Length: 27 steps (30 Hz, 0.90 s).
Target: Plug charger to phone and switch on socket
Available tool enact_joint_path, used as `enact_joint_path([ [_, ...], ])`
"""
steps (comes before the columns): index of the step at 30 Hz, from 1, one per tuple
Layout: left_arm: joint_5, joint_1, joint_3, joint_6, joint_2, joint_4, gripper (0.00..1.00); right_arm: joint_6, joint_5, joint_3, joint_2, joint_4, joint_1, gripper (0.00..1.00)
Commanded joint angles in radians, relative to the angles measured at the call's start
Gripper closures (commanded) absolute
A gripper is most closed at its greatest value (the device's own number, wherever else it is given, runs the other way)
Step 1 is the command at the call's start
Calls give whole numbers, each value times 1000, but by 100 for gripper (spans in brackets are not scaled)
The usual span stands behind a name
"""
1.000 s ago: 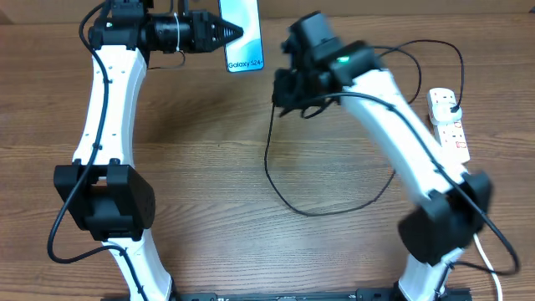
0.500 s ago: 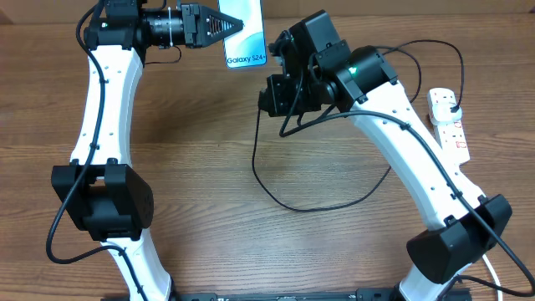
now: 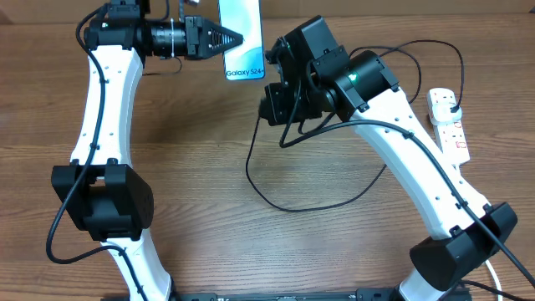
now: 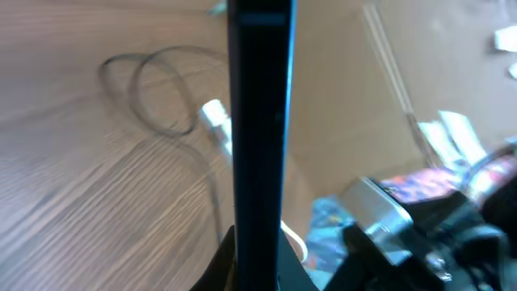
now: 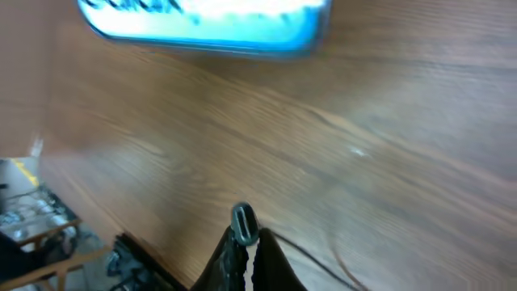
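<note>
Overhead shows one phone (image 3: pixel 244 33) at the far edge, clamped along its left side by the left gripper (image 3: pixel 234 38). Just right of it, the right gripper (image 5: pixel 245 238) pinches the connector tip of one charger (image 3: pixel 276 196), whose cable loops nearer. One socket (image 3: pixel 449 125) lies far right.

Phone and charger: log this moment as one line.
left gripper: holds phone | right gripper: holds charger tip | tip apart from phone | socket untouched
</note>
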Motion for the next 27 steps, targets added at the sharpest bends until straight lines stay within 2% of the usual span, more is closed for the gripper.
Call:
enact_joint_path([
  [1, -235, -2, 16, 25, -9, -78, 96, -5, 112, -64, -40, -39, 28, 96],
  [5, -378, -2, 16, 26, -9, -151, 96, 0, 117, -239, -40, -3, 61, 96],
  [11, -463, -2, 16, 27, -9, -198, 96, 45, 92, -509, -40, 151, 76, 96],
  [14, -504, -2, 16, 26, -9, -208, 96, 72, 91, -586, -40, 204, 76, 97],
  [15, -515, -2, 16, 25, -9, -208, 96, 72, 91, -596, -40, 209, 76, 93],
  [17, -519, -2, 16, 24, -9, -207, 96, 72, 91, -628, -40, 242, 76, 61],
  [18, -519, -2, 16, 12, -9, -207, 96, 73, 91, -652, -39, 275, 76, 35],
  [19, -518, -2, 16, 5, -9, -207, 96, 80, 91, -673, -38, 304, 78, 28],
  [21, -518, -2, 16, 2, -9, -208, 96, 88, 91, -707, -32, 359, 94, 25],
  [27, -518, -2, 16, 2, -9, -208, 96, 132, 103, -734, 3, 451, 184, 27],
])
